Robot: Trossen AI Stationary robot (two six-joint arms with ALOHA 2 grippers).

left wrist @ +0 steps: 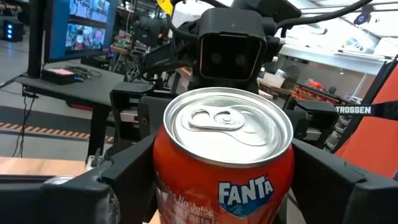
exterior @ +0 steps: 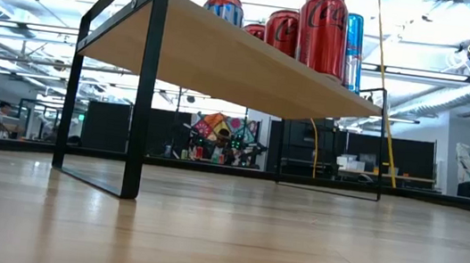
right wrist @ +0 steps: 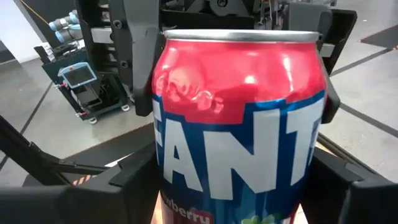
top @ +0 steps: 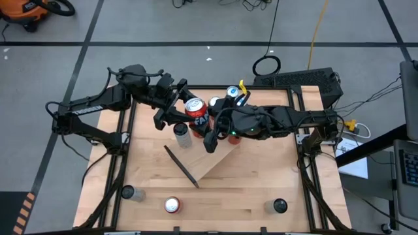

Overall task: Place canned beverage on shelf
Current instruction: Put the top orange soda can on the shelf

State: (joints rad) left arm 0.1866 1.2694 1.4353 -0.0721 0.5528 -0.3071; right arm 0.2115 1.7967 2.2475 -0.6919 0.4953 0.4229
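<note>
High view: both arms meet over the back part of the shelf (top: 215, 163), a light-wood board sitting at an angle on the tabletop (top: 261, 196). Between them stands a red Fanta can (top: 195, 109).

Left gripper (top: 171, 108) comes in from the left, right gripper (top: 212, 127) from the right. Both wrist views are filled by the same can, each with dark fingers on both sides of it.

- Left wrist view: Fanta can (left wrist: 227, 155) upright, lid and pull-tab up, fingers (left wrist: 124, 180) close against its sides. Right arm's camera housing faces it from directly behind the can.
- Right wrist view: can (right wrist: 239, 118) fills the frame, with the other arm's fingers flanking its upper part.
- Jaws: both sets bracket the can. Whether each is clamped or only close alongside, I cannot tell. Looks like a handover or a two-arm placement; which arm carries the weight is unclear.

Low view: several cans (exterior: 297, 31) already stand in a row on the shelf (exterior: 225, 63), at least three red and one blue.

Progress, as a judgement: well under way. Left to do: settle the Fanta, then let go. On the shelf stands a silver can by the grippers, and on the tabletop, off the shelf, three more near the front edge: a dark one (top: 128, 192), a red one (top: 172, 205), another dark one (top: 279, 206).
</note>
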